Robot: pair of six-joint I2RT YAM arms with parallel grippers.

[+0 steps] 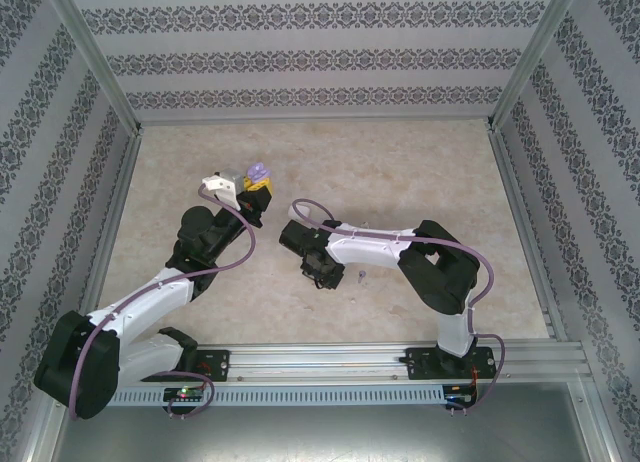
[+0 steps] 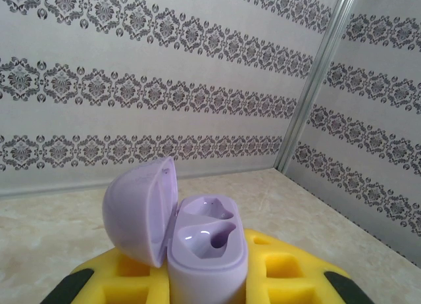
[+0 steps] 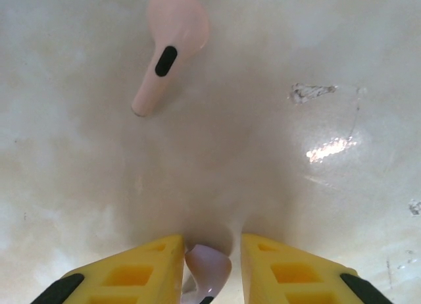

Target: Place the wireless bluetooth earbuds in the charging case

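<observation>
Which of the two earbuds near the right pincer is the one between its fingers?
The pale earbud at the bottom edge of the right wrist view, between the yellow fingers. The pink earbud lies loose on the table ahead.

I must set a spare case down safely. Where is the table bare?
Bare: the far table strip along the back wall, and the part between the right arm and the right wall. Crowded: the middle, with the left gripper holding the charging case and the right gripper by the pink earbud.

Left gripper point(image 2: 207, 281) high, clamped — right gripper point(image 3: 210, 268) low, pinching.
</observation>
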